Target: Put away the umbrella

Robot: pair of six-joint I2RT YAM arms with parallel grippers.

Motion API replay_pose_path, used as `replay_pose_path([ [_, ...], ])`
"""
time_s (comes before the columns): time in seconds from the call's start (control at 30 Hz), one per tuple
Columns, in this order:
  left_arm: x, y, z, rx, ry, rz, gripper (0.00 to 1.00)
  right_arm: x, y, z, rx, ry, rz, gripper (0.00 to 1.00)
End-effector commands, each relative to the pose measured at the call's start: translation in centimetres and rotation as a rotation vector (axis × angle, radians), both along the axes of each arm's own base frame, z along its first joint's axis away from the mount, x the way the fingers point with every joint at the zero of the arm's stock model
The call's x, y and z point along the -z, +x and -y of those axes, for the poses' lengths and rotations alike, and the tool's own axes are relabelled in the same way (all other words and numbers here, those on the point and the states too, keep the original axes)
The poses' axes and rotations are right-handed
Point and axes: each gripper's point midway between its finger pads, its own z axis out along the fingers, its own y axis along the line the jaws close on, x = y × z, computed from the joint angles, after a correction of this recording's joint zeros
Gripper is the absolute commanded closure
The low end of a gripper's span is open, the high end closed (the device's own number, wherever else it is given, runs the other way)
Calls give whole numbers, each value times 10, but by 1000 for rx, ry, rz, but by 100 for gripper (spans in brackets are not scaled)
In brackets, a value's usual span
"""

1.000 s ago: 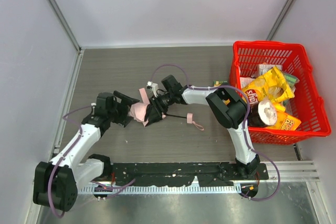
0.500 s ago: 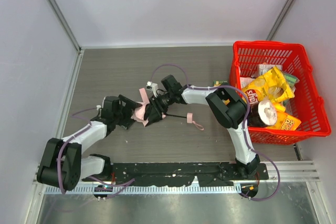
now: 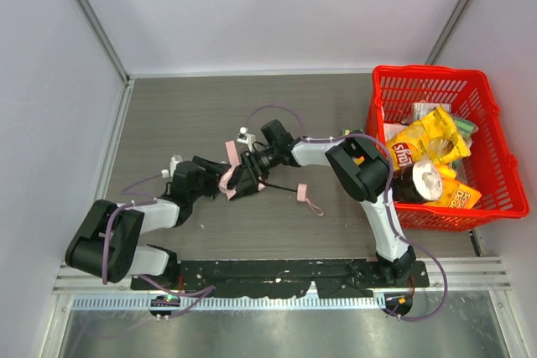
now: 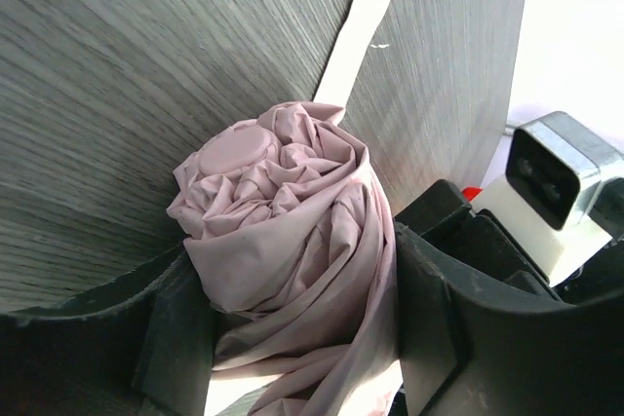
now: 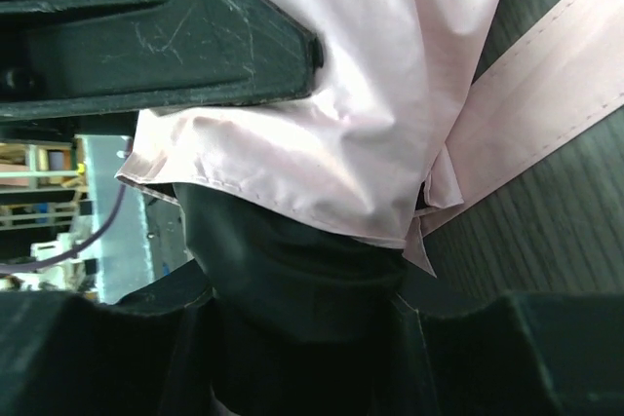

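The pale pink umbrella [image 3: 225, 177] lies folded on the table's middle left, between my two grippers. My left gripper [image 3: 210, 179] comes at it from the left. In the left wrist view the rolled fabric [image 4: 283, 202] fills the left gripper [image 4: 292, 275], and both fingers press against it. My right gripper [image 3: 245, 179] holds the other end. In the right wrist view it [image 5: 302, 301] is shut on the dark cloth [image 5: 292, 260] below the pink cloth [image 5: 361, 94]. The narrow pink strap [image 3: 231, 153] trails toward the back. A dark rod with a pink loop [image 3: 309, 199] sticks out to the right.
A red basket [image 3: 382, 94] stands at the right edge, holding yellow snack bags [image 3: 428, 144] and other packets. Grey walls close the left side and the back. The right wrist's camera [image 4: 556, 182] sits close beside the left fingers.
My left arm has pushed its gripper rightward onto the umbrella's fabric end, and its jaws have narrowed from wide open onto the cloth. The right gripper has held still.
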Motion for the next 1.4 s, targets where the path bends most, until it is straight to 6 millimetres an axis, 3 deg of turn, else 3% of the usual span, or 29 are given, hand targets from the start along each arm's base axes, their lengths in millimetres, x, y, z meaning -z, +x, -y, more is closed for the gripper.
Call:
replay_pose_path([
  [0.0, 64, -49, -25, 12, 171, -211, 39, 6, -6, -8, 31, 43, -107, 99],
  [0.07, 67, -50, -24, 16, 168, -217, 38, -8, -5, -14, 34, 103, -144, 99],
  [0.2, 75, -56, -23, 31, 164, -232, 26, -20, -2, -16, 58, 123, -180, 99],
  [0.37, 82, -61, -21, 42, 154, -257, 23, -45, 3, -18, 82, 239, -236, 99],
  [0.6, 78, -47, -18, 45, 148, -209, 30, -63, -7, -17, 46, 321, -307, 99],
  [0.83, 77, -33, 1, 90, 72, -157, 36, -72, -15, -18, 4, 353, -322, 99],
  [0.97, 74, -26, 3, 86, 47, -96, 55, -73, -21, -21, -13, 349, -330, 99],
  [1.2, 55, -18, 0, 74, 56, 22, 100, -56, -22, -16, 28, 278, -348, 99],
  [1.23, 52, -19, -2, 71, 61, 30, 100, -49, -12, -18, 40, 277, -235, 98],
  [1.27, 52, -21, -4, 68, 71, 28, 100, -28, -16, -9, 94, 124, -316, 89],
  [1.3, 50, -25, -8, 67, 91, 22, 100, 18, -2, 17, 140, -184, -132, 64],
  [1.33, 52, -29, -9, 64, 96, 10, 100, 24, 13, 23, 181, -238, -55, 59],
  [1.37, 50, -31, -10, 62, 90, 15, 100, 22, 16, 30, 201, -266, -40, 52],
])
